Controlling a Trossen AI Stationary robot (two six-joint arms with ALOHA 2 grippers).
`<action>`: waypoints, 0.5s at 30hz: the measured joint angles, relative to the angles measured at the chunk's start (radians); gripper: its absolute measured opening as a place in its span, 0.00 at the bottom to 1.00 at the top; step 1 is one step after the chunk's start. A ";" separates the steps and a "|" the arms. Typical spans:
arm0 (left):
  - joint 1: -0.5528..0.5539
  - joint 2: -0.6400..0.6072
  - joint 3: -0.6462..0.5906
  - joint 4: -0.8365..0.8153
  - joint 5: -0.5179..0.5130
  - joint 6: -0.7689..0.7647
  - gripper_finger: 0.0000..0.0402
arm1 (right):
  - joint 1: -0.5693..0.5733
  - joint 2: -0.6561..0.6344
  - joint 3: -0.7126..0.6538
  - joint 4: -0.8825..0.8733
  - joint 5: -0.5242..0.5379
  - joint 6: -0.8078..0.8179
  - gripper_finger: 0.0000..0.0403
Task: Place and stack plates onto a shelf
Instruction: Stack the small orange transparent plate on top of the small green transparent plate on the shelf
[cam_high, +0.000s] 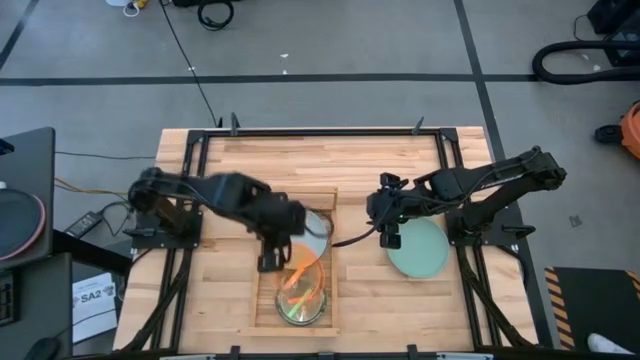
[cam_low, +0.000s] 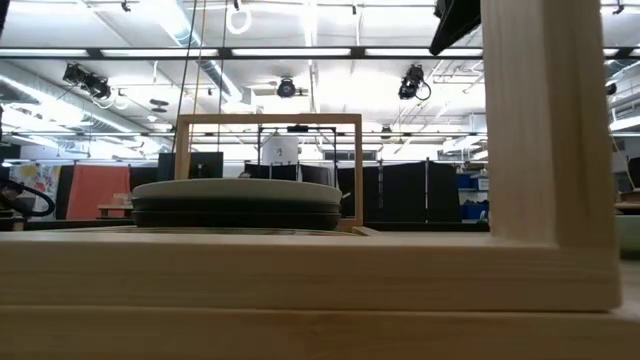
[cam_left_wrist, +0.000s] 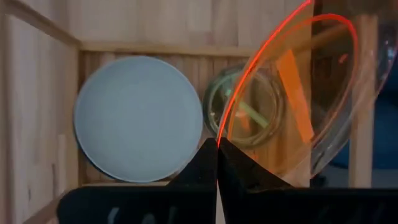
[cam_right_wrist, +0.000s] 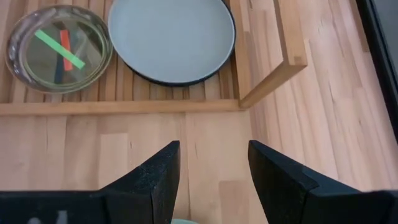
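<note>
A: From above, what's around the left gripper?

B: It hangs over the shelf, pinched on the rim of the orange plate, which tilts out ahead of it. Past that lies a stack of small clear plates; a pale plate sits just beside the fingers. The right gripper waits off the shelf, touching nothing, with the mint green plate on the table close by it.

A: And at table height?

B: The shelf's wooden rim and a post block most of it. Behind them, a stack of large plates.

A: Left wrist?

B: Fingers clamped on the orange plate's edge; beyond lie the pale plate and the clear stack.

A: Right wrist?

B: Its fingers stand spread and empty over bare table; ahead, across the rim, the same pale plate and clear stack.
</note>
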 joint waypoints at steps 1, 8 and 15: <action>-0.015 0.019 0.000 -0.001 -0.004 -0.002 0.01 | 0.000 0.000 -0.007 0.003 0.000 0.000 0.48; -0.081 0.152 0.000 0.023 -0.039 -0.001 0.01 | 0.001 0.000 -0.074 -0.006 -0.030 0.026 0.48; -0.096 0.287 -0.001 0.026 -0.041 0.000 0.02 | 0.017 0.000 -0.136 -0.006 -0.035 0.035 0.48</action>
